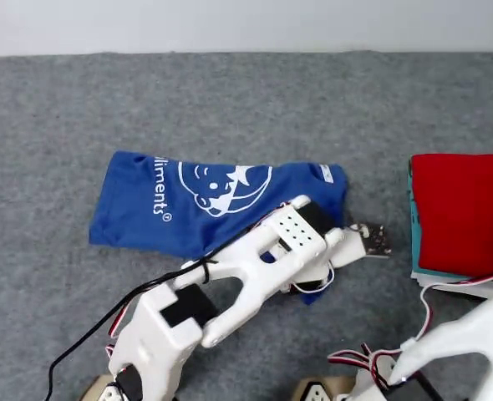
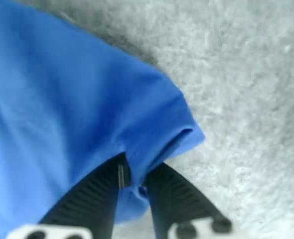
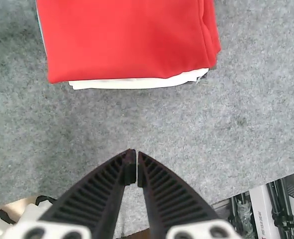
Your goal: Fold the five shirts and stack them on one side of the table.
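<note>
Here the left end effector (image 2: 133, 172) is clamped on a corner of the blue shirt (image 1: 205, 205), whose length runs leftward across the bench (image 1: 63, 100); the folded stack (image 1: 464, 213) lies rightward, near the closed, empty right end effector (image 3: 132, 158).

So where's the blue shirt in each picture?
High view: the blue shirt lies mid-table, left of the red shirt, its near corner under the left arm.
Left wrist view: blue cloth spreads ahead of the left gripper, which pinches a fold.
Right wrist view: instead, the red shirt lies ahead of the right gripper.
Shared landmark: the grey mat under everything.
</note>
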Robot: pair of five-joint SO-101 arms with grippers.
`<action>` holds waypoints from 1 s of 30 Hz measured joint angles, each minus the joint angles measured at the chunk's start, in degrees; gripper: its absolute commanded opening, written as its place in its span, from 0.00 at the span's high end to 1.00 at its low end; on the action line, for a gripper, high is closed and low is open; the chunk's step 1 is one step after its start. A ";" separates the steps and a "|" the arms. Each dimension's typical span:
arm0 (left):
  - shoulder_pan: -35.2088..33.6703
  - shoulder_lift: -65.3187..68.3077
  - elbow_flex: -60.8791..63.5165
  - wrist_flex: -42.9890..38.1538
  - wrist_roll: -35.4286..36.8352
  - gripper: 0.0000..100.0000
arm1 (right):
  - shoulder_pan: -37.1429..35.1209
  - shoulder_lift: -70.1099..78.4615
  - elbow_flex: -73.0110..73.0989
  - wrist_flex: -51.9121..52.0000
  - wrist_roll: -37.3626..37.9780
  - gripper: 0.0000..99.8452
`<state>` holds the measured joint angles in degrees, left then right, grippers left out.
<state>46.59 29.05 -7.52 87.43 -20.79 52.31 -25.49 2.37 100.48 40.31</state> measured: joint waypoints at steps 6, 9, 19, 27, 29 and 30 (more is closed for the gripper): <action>-1.14 -5.80 0.00 -0.53 0.00 0.99 | 0.00 0.00 0.00 0.00 0.00 0.99; -3.69 -6.33 0.00 -2.46 -0.35 0.98 | 0.00 0.00 0.00 0.00 0.00 0.99; -13.27 -6.33 0.09 -15.03 -2.81 0.90 | 0.00 0.00 0.00 0.00 0.00 0.99; -18.37 0.79 -0.26 -22.33 -2.81 0.81 | 0.00 0.00 0.00 0.00 0.00 0.99; -19.78 2.81 -1.85 -22.86 -2.99 0.81 | 0.00 0.00 0.00 0.00 0.00 0.99; -20.40 4.04 -3.16 -22.95 -2.99 0.81 | 0.00 0.00 0.00 0.00 0.00 0.99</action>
<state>26.20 33.10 -10.68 64.48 -23.78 52.31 -25.49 2.37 100.48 40.31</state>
